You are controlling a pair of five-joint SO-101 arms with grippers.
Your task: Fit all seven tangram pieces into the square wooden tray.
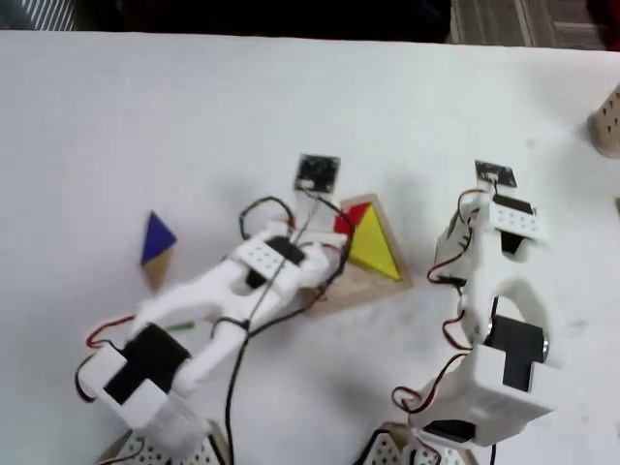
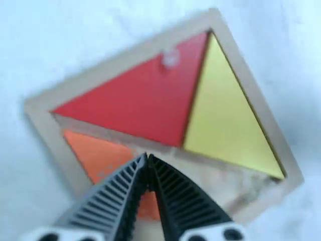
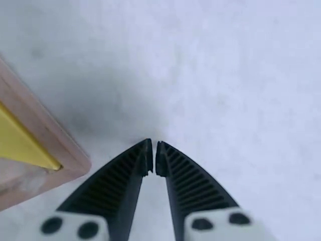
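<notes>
The square wooden tray (image 2: 45, 108) lies turned like a diamond near the table's middle (image 1: 383, 281). A large red triangle (image 2: 135, 98) and a large yellow triangle (image 2: 223, 118) lie in it side by side. An orange piece (image 2: 98, 153) sits in the tray beside the red one, partly hidden by my left gripper (image 2: 148, 159), which hangs shut just above it with nothing visible between its fingers. My right gripper (image 3: 153, 153) is shut over bare table, just off a corner of the tray (image 3: 60, 148). A blue triangle (image 1: 157, 235) touching a tan piece (image 1: 155, 273) lies far left of the tray.
The left arm (image 1: 223, 300) stretches from the front left over the tray's near half. The right arm (image 1: 504, 291) stands folded right of the tray. A perforated wooden object (image 1: 608, 121) sits at the far right edge. White table lies open at the back.
</notes>
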